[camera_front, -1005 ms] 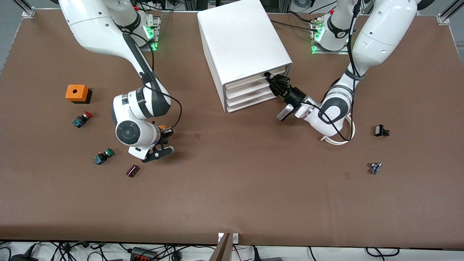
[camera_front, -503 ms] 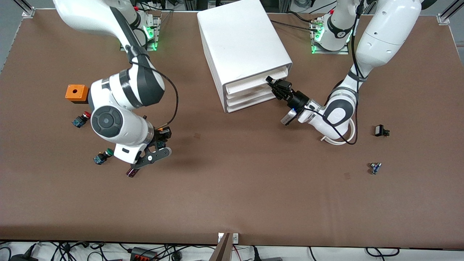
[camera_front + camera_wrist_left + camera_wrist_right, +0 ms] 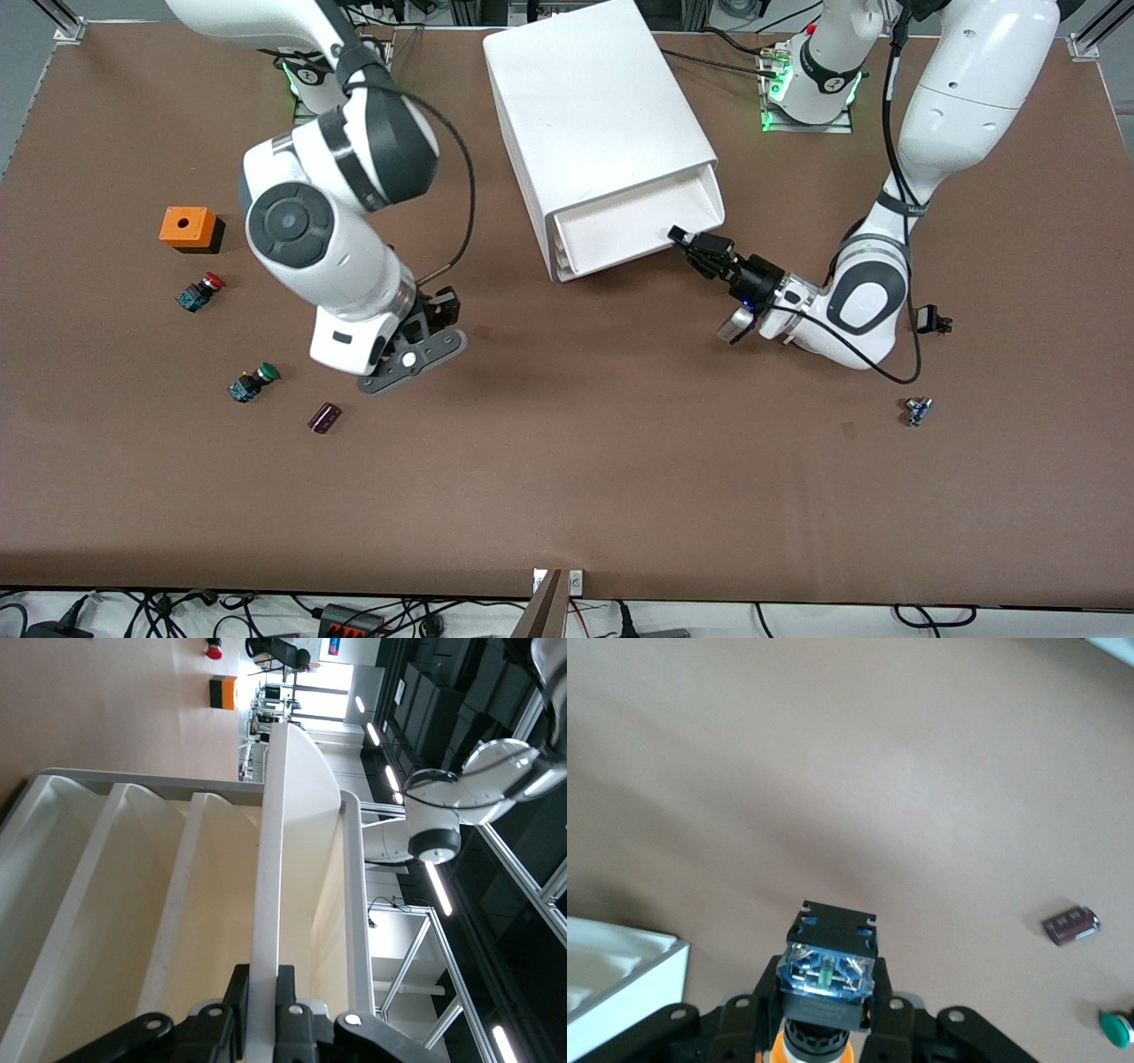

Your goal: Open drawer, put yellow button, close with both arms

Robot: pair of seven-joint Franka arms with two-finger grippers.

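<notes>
Right pincer (image 3: 416, 341) grasps the yellow button (image 3: 827, 981) over the desk (image 3: 620, 478); the open drawer (image 3: 633, 232), clamped by the left pincer (image 3: 687, 241), lies toward the left arm's end.

The three lower drawers (image 3: 115, 904) are mostly covered in the front view by the pulled-out drawer (image 3: 633, 226); the left wrist view shows them better, cut off at the picture's edge. In the front view the right claw (image 3: 434, 323) hides the yellow button (image 3: 826, 970). In the right wrist view its cap is mostly cut off, leaving an orange sliver between the fingers. The green-capped button (image 3: 1118, 1028) is cut by that view's edge. The small part (image 3: 918, 411) at the left arm's end of the tabletop (image 3: 620, 496) is too small to identify.
</notes>
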